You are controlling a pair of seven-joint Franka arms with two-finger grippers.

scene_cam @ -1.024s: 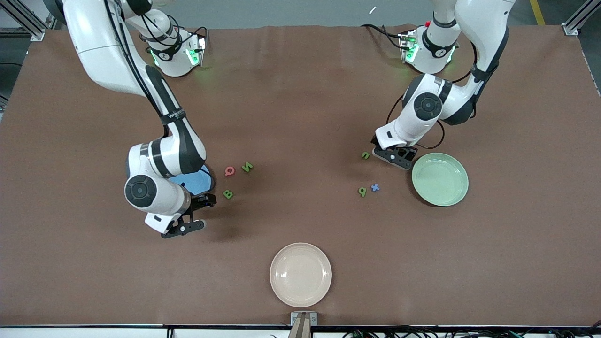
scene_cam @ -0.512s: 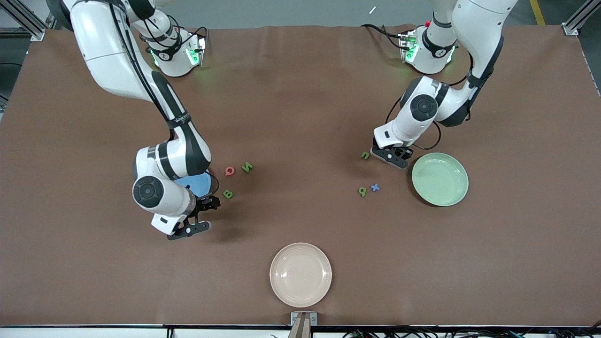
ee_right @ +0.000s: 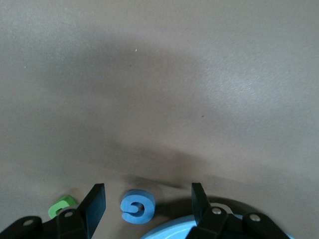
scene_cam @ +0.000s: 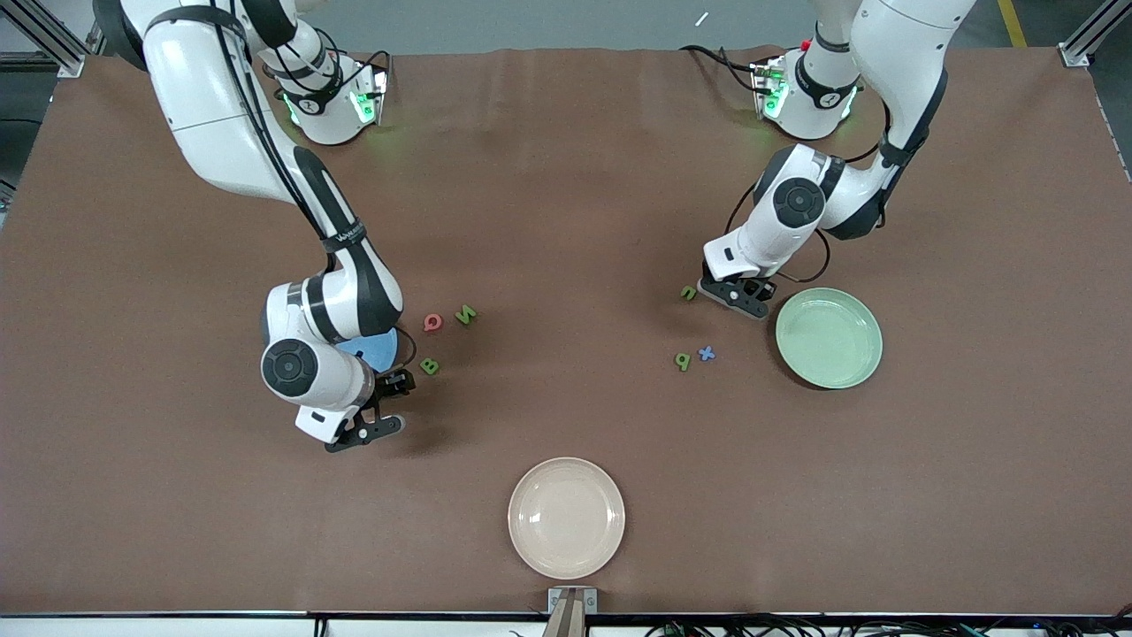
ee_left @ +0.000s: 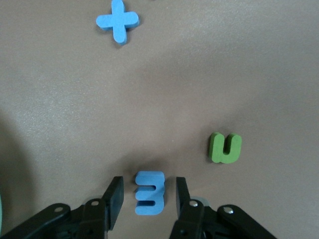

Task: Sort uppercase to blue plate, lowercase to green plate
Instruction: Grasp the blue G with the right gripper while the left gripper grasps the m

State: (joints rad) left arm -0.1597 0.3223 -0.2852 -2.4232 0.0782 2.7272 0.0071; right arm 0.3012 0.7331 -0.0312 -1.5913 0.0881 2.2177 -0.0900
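My left gripper [ee_left: 148, 180] is low over the table beside the green plate [scene_cam: 829, 337], open around a blue three-pronged lowercase piece [ee_left: 149, 194], with a gap on each side. A green n [ee_left: 225, 148] and a blue x [ee_left: 117, 20] lie close by, and a green p-like letter [scene_cam: 682, 360] sits beside the x. My right gripper [ee_right: 147, 191] is open astride the blue G [ee_right: 138, 205], which lies next to the blue plate's rim [ee_right: 199, 231]. The right arm covers most of the blue plate [scene_cam: 370, 347]. Green B [scene_cam: 429, 365], red Q [scene_cam: 432, 322] and green N [scene_cam: 465, 314] lie beside that plate.
A cream plate [scene_cam: 566, 517] sits near the table's front edge, midway between the two arms. The brown table [scene_cam: 566, 195] stretches bare between the two letter groups.
The right arm has shifted toward the table's middle and settled over the blue G. The left gripper's jaws have narrowed around the three-pronged piece; the left arm has barely moved.
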